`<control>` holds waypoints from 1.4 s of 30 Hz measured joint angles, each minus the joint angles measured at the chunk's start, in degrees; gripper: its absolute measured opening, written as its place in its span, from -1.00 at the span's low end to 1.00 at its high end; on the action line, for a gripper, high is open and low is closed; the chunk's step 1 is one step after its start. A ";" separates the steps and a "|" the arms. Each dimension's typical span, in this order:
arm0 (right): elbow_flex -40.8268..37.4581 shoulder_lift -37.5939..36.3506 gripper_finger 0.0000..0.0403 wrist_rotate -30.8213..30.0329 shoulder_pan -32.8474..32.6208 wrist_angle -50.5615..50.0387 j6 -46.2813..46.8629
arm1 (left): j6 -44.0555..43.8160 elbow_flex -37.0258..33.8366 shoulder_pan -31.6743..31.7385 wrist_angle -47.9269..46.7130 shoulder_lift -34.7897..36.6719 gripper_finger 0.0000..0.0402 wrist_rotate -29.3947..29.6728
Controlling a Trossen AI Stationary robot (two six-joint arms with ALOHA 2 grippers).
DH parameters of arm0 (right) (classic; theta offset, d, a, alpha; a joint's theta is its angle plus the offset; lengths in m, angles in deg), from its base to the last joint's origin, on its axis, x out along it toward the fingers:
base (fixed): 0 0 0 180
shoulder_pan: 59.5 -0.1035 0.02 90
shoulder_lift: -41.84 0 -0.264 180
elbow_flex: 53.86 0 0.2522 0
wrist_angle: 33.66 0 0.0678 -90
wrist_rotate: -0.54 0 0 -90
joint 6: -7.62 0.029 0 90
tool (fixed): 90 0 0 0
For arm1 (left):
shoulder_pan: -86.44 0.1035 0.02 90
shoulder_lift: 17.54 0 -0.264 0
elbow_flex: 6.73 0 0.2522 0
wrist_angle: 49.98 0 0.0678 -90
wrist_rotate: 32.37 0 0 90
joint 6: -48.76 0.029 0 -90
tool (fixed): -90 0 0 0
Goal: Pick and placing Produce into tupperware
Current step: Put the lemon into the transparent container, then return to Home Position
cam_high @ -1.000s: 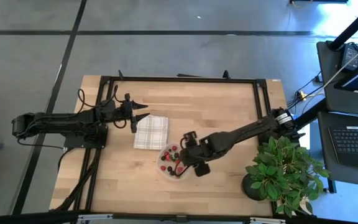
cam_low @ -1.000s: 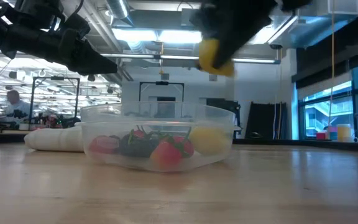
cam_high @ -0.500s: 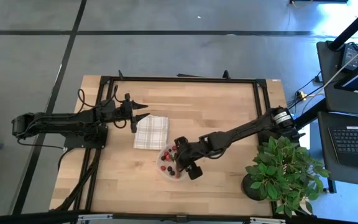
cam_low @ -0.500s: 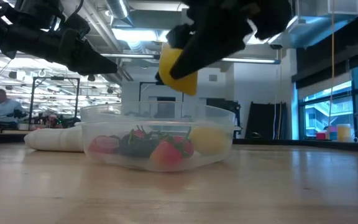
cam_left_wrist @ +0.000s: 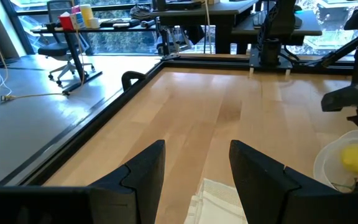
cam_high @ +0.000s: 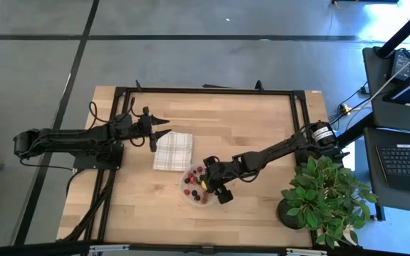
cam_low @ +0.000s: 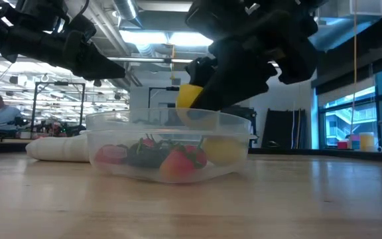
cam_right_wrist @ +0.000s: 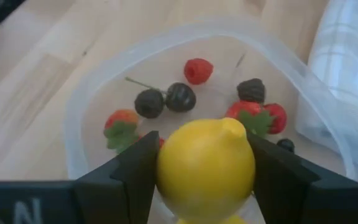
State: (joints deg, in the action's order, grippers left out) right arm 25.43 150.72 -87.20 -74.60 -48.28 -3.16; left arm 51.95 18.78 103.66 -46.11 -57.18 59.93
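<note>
Holding a yellow lemon [cam_right_wrist: 206, 163] between its two fingers, the right hand [cam_high: 212, 186] hangs just above the tupperware [cam_low: 98, 136], and in the low view we see the fruit at the level of the clear rim. Under this hand, inside the container, lie the small fruits: a red raspberry [cam_right_wrist: 197, 70], several dark berries [cam_right_wrist: 165, 99], some strawberries [cam_right_wrist: 257, 116] with green tops, and a second yellow fruit [cam_low: 224, 149] against the wall of the container. In the right wrist view the lemon covers the middle of the bowl, and the fingers press it from both sides.

Beside the container, touching it or nearly so, lies the checked folded cloth [cam_high: 173, 151] on the wooden desk [cam_high: 262, 121]. The left hand [cam_high: 156, 132] waits over the far corner of the cloth, well apart from the right hand, with its fingers [cam_left_wrist: 142, 171] spread moderately and nothing between them. On the other side of the right hand, at the desk edge, stands a leafy potted plant [cam_high: 322, 192]
</note>
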 joint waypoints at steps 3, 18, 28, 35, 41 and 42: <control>-0.07 0.00 0.07 0.60 -0.02 -0.09 -0.01 | 0.00 0.00 0.01 0.00 0.00 -0.14 0.00; 0.24 -0.01 0.31 0.42 0.00 -0.42 -0.15 | 0.00 0.00 0.00 0.00 0.00 -0.14 0.00; 2.66 -15.50 0.26 -2.86 4.12 -13.59 1.45 | -0.73 0.00 -0.01 2.26 0.66 -0.14 0.00; -3.37 -30.07 0.26 -2.55 10.03 -17.77 -1.51 | -1.13 -0.01 0.01 1.90 4.00 -0.14 0.44; -22.28 -45.79 0.26 -2.58 15.96 -2.43 -1.50 | -3.20 -1.93 0.10 0.12 7.79 -0.14 7.54; -25.38 -48.36 0.26 -2.56 16.97 0.69 -1.56 | -4.18 -2.87 0.34 0.04 8.57 -0.14 8.22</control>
State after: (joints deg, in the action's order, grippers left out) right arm 0.04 102.36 -89.75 -57.62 -47.59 -4.72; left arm 47.77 15.91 104.01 -46.07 -48.60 68.15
